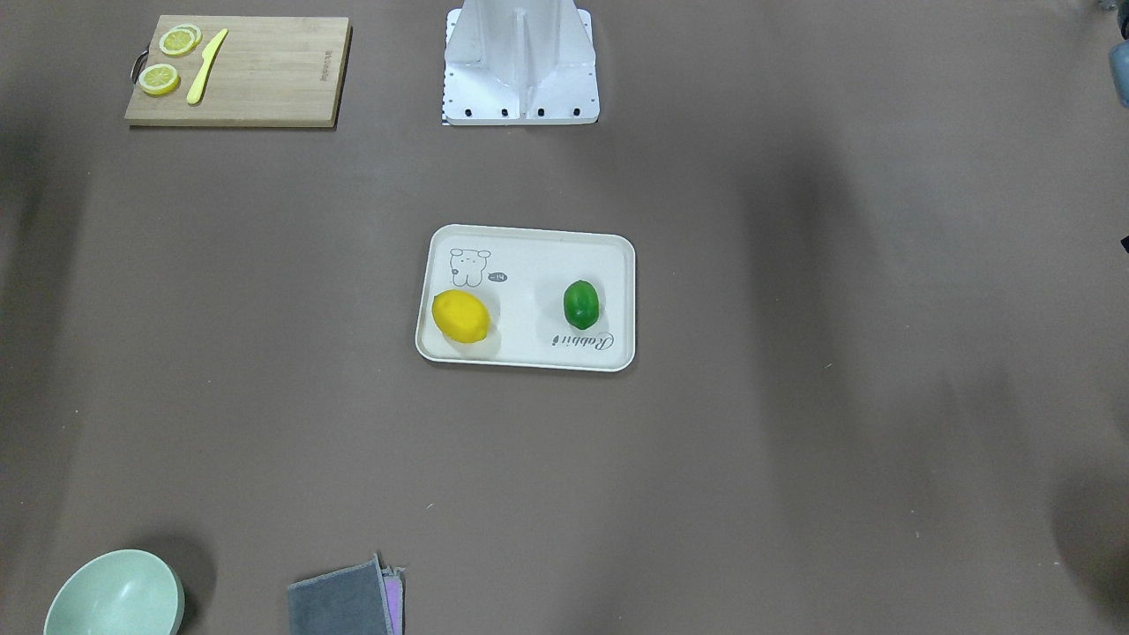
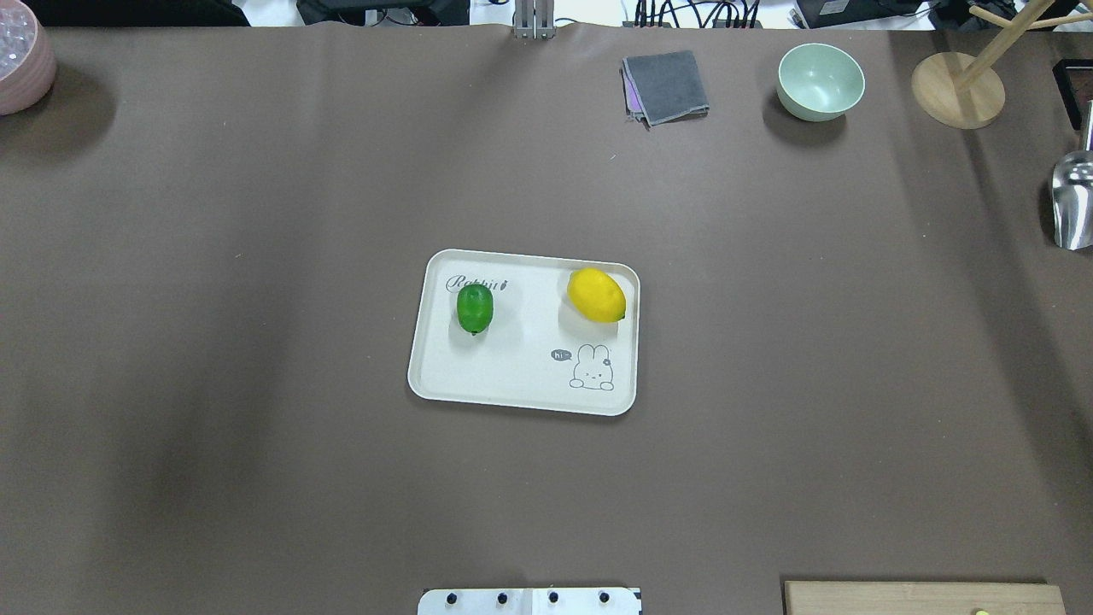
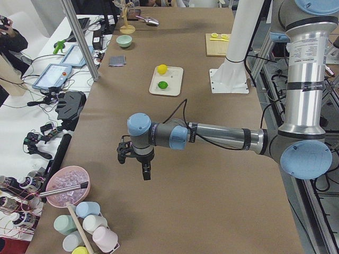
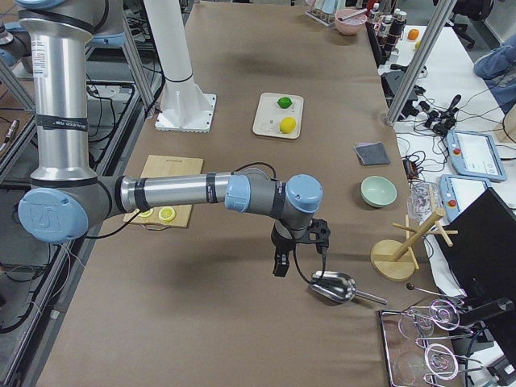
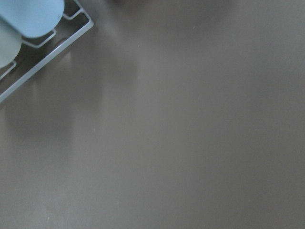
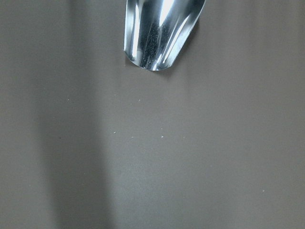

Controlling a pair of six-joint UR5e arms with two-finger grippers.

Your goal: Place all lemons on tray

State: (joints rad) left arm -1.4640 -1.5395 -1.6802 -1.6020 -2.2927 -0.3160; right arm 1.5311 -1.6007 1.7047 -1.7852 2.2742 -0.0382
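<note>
The cream-white tray (image 2: 512,389) with the rabbit drawing lies at the table's middle; it also shows in the front view (image 1: 529,353). The yellow lemon (image 2: 596,295) (image 1: 460,316) and the dark green lemon (image 2: 475,308) (image 1: 581,304) both rest on it, apart from each other. They show small in the side views too: the yellow one (image 3: 162,69) (image 4: 287,125) and the green one (image 3: 163,84) (image 4: 284,102). My left gripper (image 3: 139,164) hangs far from the tray at the table's left end. My right gripper (image 4: 294,254) hangs at the right end. Whether either is open or shut I cannot tell.
A wooden cutting board (image 1: 265,79) with lemon slices (image 1: 160,78) and a yellow knife (image 1: 206,66) lies near the robot's right. A green bowl (image 2: 820,81), a grey cloth (image 2: 666,85), a wooden stand (image 2: 956,90) and a metal scoop (image 6: 159,33) are at the right. A pink bowl (image 2: 21,60) and cups (image 3: 85,227) are at the left.
</note>
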